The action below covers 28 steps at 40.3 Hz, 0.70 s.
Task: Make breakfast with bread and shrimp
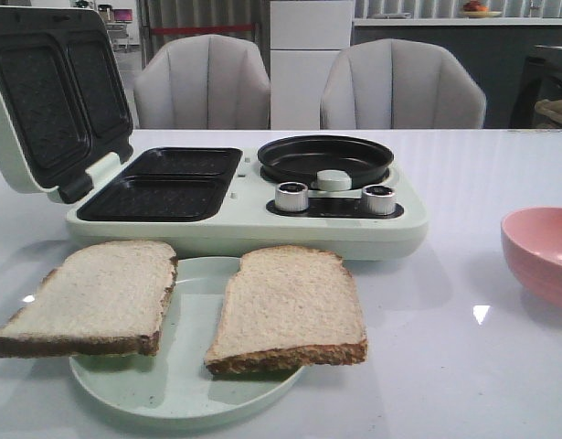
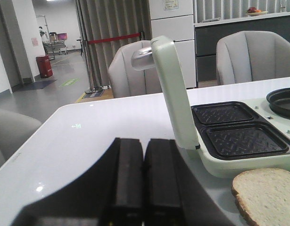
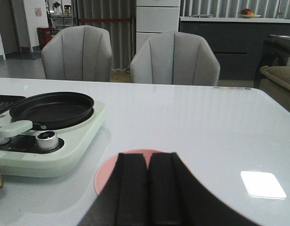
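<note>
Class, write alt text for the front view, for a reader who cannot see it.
Two square pale beige bread slices lie side by side on a round pale green plate. Behind stands an open pale green breakfast maker with black grill wells; a pink bowl sits right.

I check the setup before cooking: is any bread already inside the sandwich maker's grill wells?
No, both grill wells are bare, and the two bread slices lie on the plate.

**Surfaces and finishes**

Glossy white table (image 1: 463,366); smooth pale green plastic-looking breakfast maker (image 1: 262,229) with matt black ridged plates (image 1: 162,183), shiny metal knobs (image 1: 291,196); porous bread (image 1: 290,306), rough crusts; smooth pink bowl (image 1: 541,251); matt black grippers (image 2: 144,188)
</note>
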Tool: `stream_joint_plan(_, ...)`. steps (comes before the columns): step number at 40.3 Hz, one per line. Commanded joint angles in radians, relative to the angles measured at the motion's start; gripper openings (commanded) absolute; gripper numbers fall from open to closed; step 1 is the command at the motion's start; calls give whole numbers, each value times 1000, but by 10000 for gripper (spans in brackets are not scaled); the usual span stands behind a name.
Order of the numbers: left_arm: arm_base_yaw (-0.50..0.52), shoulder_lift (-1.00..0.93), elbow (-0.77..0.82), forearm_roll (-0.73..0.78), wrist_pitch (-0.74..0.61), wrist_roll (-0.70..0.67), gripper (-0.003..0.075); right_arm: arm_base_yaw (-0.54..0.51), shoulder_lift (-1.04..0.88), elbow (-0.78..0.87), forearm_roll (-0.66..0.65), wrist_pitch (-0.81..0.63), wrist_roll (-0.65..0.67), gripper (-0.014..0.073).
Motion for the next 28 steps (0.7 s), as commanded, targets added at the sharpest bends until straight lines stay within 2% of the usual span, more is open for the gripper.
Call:
stream_joint_plan(1,-6,-20,6,-10,-96,-12,101,-1,-21,-18,4,-92,-5,34)
stream_joint_plan(28,-6,-20,6,-10,-96,-12,101,-1,-21,-18,4,-103,-5,34)
